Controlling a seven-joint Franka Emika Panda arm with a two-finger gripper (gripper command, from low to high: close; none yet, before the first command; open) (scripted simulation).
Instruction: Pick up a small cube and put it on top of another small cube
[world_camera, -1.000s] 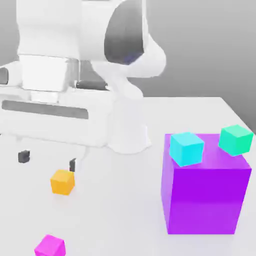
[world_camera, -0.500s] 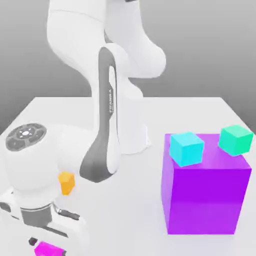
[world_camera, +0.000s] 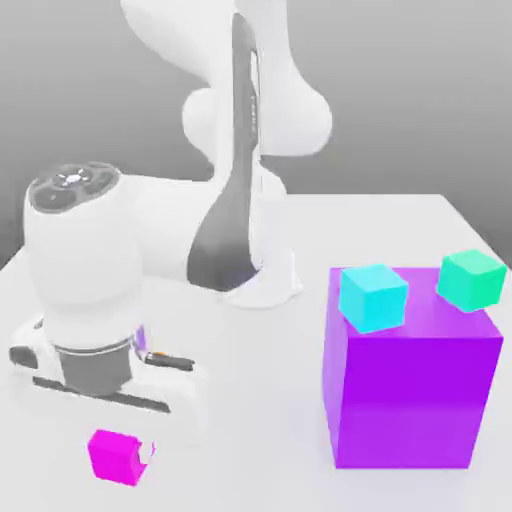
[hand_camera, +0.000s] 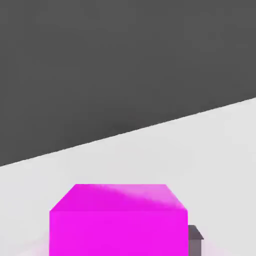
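The small pink cube (world_camera: 116, 457) is held above the white table (world_camera: 250, 440), nearest to the camera in the exterior view. It is well away from the big purple block (world_camera: 413, 390), toward the exterior view's left. The gripper (world_camera: 125, 455) is at this cube, and its fingers are squeezed in on the cube's sides. One finger (world_camera: 146, 452) peeks out on the side that faces the big purple block.

The hand view looks at the same pink cube (hand_camera: 119, 220) from very close. It shows the cube's flat top and front face, with a dark fingertip (hand_camera: 195, 239) touching one side. Behind the cube the white table (hand_camera: 215, 150) runs to its edge, with dark grey beyond. The exterior view shows the blocks and the arm, which the hand view does not.

The white hand of the arm (world_camera: 90, 300) stands right above the pink cube, still left of the big purple block.

Next comes the big purple block itself. It holds two small cubes on its top. A light blue cube (world_camera: 373, 297) sits near the top's left front corner. A green cube (world_camera: 471, 279) sits near the top's right back corner. The two are apart from each other.

Farthest back, behind the block and to its left, the arm's white base (world_camera: 262, 270) stands on the table.

Count: one pink cube, one light blue cube, one green cube, one big purple block, one arm.
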